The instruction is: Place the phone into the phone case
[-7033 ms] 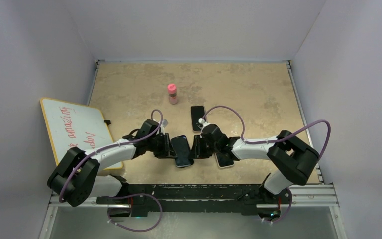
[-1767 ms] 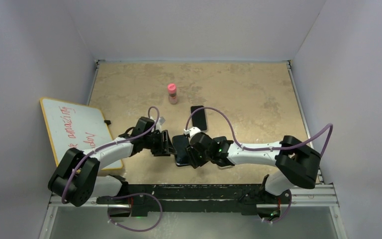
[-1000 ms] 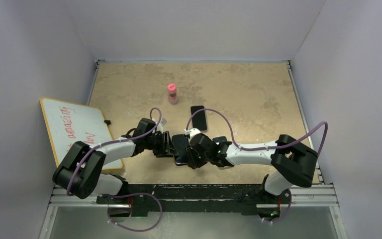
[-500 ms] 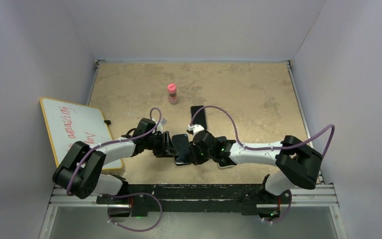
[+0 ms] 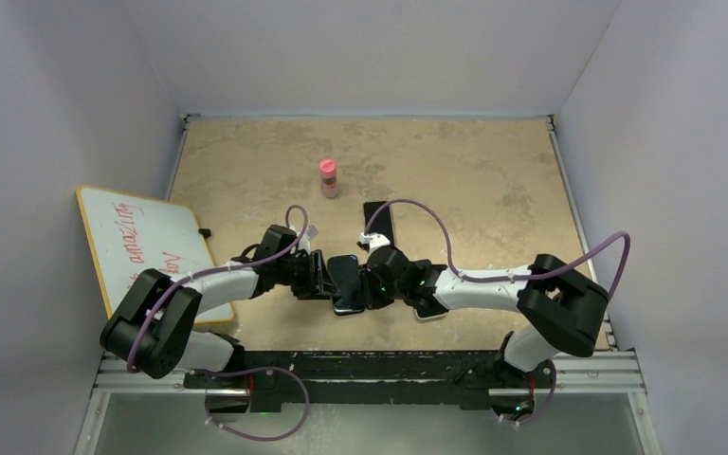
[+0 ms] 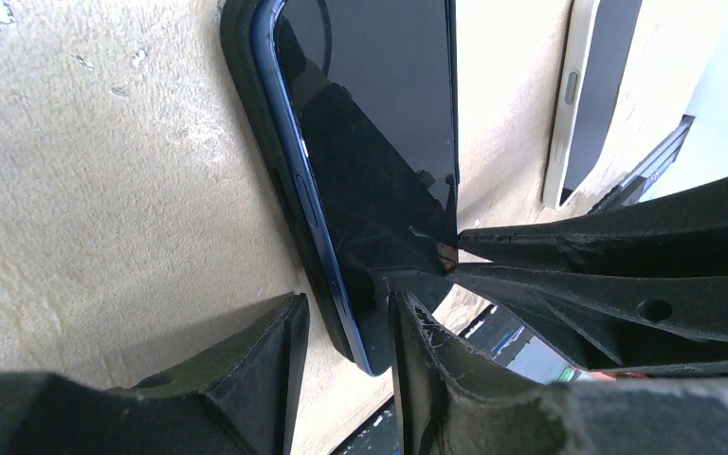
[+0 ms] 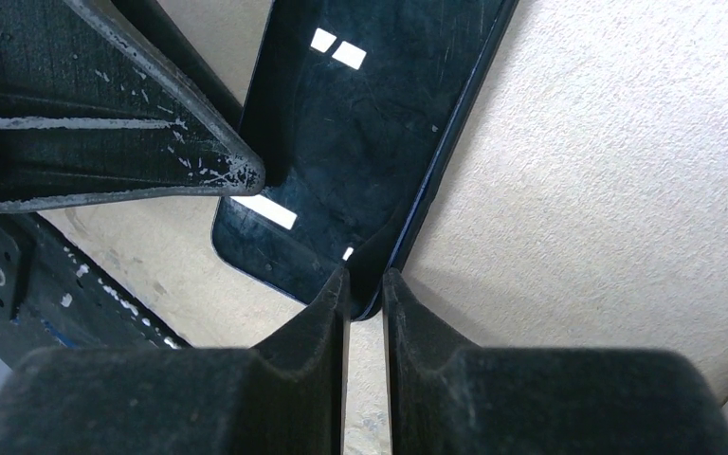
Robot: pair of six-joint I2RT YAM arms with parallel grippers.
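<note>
The phone [image 5: 344, 276] lies screen-up on the table [image 5: 474, 190] between my two grippers, close to my bases. Its long axis runs from the near edge toward the far wall with only a slight tilt. In my left wrist view it sits in the black phone case [image 6: 245, 57], its blue side showing above the case's rim along one long edge. My left gripper [image 6: 351, 301] straddles the near corner, fingers apart on either side; I cannot tell whether they press on it. My right gripper [image 7: 365, 275] has its fingers almost together, pinching the phone's opposite long edge toward the near end. A pale second phone [image 6: 588, 95] lies just beside it, roughly parallel.
</note>
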